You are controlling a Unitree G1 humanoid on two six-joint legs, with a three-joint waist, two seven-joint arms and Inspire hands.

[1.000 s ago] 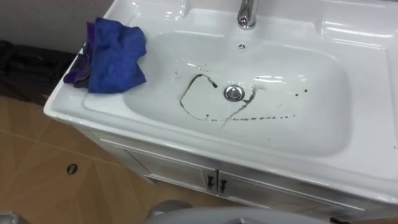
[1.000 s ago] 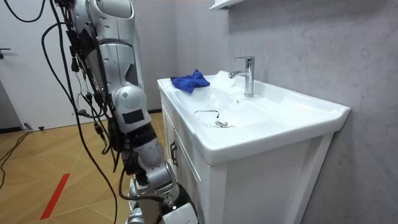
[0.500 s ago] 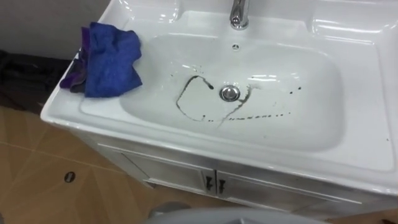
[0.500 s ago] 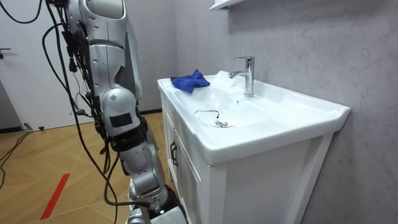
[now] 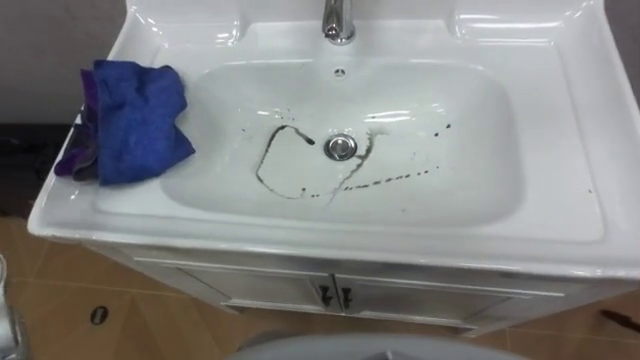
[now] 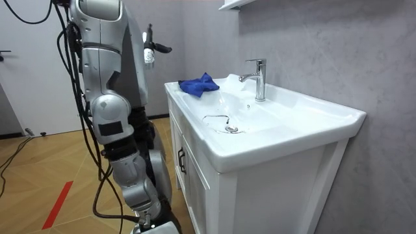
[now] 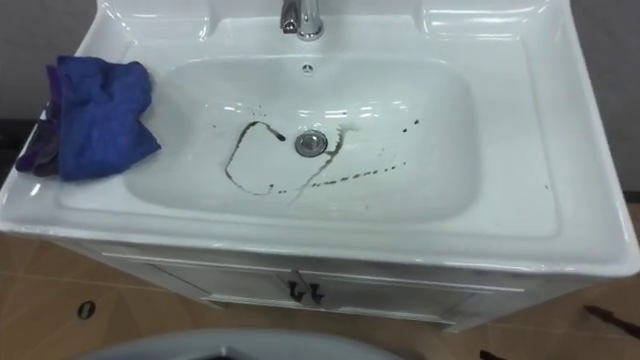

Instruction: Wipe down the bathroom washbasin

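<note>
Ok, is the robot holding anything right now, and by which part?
Nothing, as far as the pictures show: the blue cloth lies loose on the left rim of the basin, with no hand on it.

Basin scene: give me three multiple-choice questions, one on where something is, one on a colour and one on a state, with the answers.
1. Where does the cloth lie?
A. down in the bowl
B. on the rim of the basin, at the robot's left
C. in a bucket

2. What colour are the marks in the bowl?
A. dark
B. red
C. green

3. How are the cabinet doors below?
A. both shut
B. one ajar
C. both wide open

Answers:
1. B: the cloth sits bunched on the left rim.
2. A: dark lines and specks run round the drain.
3. A: the doors meet flush, handles side by side.
</note>
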